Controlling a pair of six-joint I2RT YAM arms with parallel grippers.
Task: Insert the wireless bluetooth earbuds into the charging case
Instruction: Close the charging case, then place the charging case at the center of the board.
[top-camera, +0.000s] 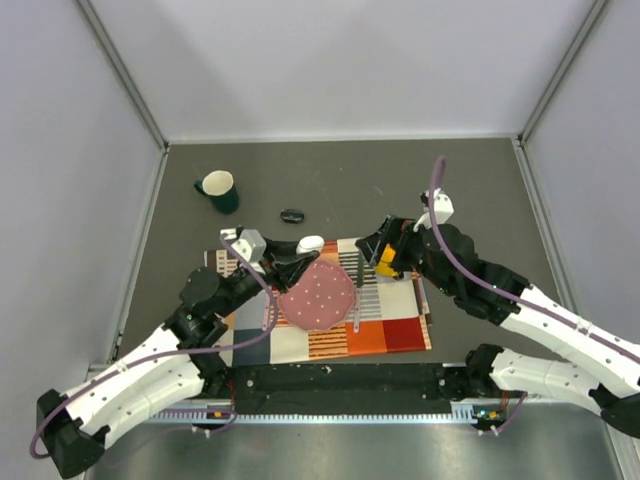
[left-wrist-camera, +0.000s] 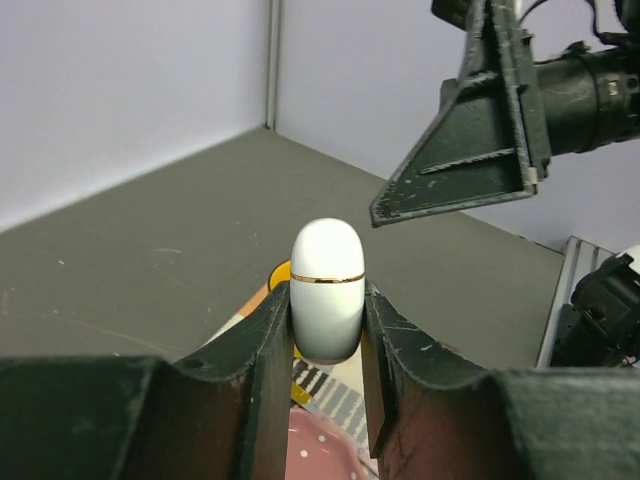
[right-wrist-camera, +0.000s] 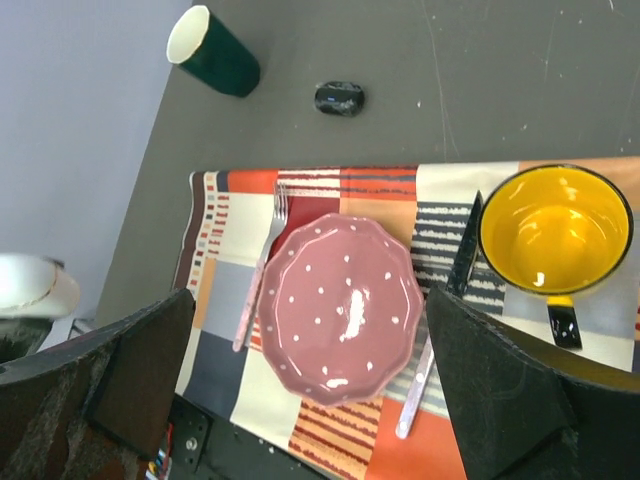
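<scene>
While the left gripper (left-wrist-camera: 327, 312) clamps the charging case (left-wrist-camera: 327, 255) between its 2 fingers, the case stands upright with its rounded end up. A thin gold seam runs across it and the lid is shut. Top view: the case (top-camera: 311, 242) is held off the surface, just past the far left rim of the pink plate (top-camera: 316, 296). Right gripper (right-wrist-camera: 310, 300): fingers spread wide with nothing between them, hovering above and to the right of the plate and looking down on it. From the left wrist view, 1 dark right finger (left-wrist-camera: 470, 150) hangs up and to the right of the case, well apart from it. The plate sits on a patchwork placemat (top-camera: 395, 332) of orange, white, grey and striped squares. A fork (right-wrist-camera: 262, 262) lies along the plate's left side and a knife (right-wrist-camera: 455, 285) along its right. A yellow mug (right-wrist-camera: 555, 228) stands just beyond the knife on the mat. On the bare dark table (top-camera: 480, 180) beyond the mat are 1 green mug (top-camera: 218, 190), standing upright, and 1 small black oval object (top-camera: 292, 215), well apart from each other.
</scene>
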